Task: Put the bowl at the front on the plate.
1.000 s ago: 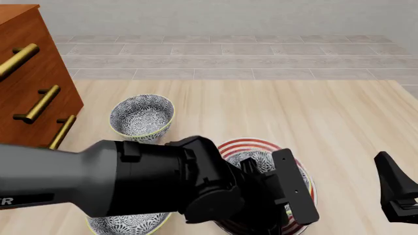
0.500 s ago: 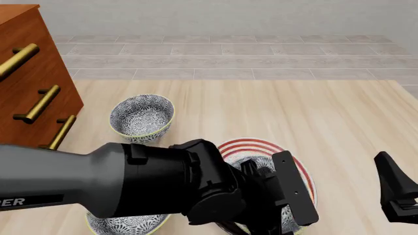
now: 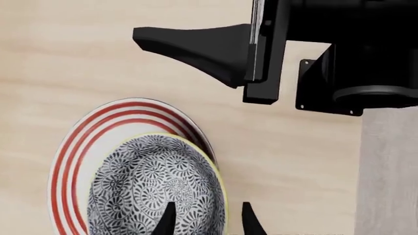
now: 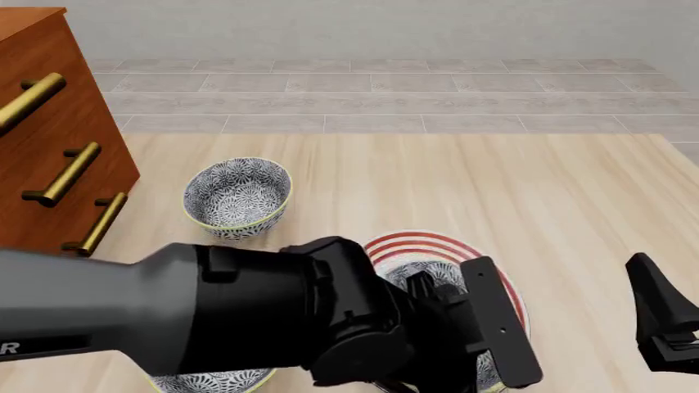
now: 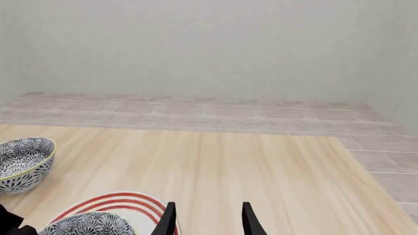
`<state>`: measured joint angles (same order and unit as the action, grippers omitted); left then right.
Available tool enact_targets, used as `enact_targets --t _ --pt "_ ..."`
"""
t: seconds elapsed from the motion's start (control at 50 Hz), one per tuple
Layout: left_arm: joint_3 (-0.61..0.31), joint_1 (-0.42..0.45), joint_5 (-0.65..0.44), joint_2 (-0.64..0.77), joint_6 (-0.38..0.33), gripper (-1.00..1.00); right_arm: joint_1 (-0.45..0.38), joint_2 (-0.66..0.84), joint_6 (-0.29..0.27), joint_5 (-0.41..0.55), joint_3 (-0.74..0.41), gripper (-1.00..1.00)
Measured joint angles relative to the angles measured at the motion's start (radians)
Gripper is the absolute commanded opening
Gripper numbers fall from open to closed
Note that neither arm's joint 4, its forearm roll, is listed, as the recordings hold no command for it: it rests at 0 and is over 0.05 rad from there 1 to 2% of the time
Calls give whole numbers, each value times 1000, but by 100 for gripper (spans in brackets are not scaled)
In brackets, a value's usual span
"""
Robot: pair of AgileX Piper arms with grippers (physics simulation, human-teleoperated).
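Blue-patterned bowl (image 3: 156,186) on plate (image 3: 78,161), rim between the left end effector's (image 3: 205,220) parted fingers.

A pale, matt wooden tabletop (image 4: 459,188) with fine grain carries a glossy white red-ringed ceramic-looking plate (image 3: 78,147), smooth blue-and-white patterned bowls (image 4: 238,196), beside a reddish-brown wooden dresser (image 4: 55,123) with brassy metal handles (image 4: 65,173).

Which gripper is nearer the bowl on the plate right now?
Left. The left gripper straddles the rim of the bowl on the plate, one finger inside, one outside. The right gripper hangs off to the plate's right, apart from it.
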<state>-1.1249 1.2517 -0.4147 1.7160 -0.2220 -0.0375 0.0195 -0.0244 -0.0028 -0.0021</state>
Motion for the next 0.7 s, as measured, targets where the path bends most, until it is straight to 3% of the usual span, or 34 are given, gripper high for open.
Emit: enact_targets --t 0.7 --pt "-35 31 -110 -125 -10 100 -7 -15 -14 15 -1 100"
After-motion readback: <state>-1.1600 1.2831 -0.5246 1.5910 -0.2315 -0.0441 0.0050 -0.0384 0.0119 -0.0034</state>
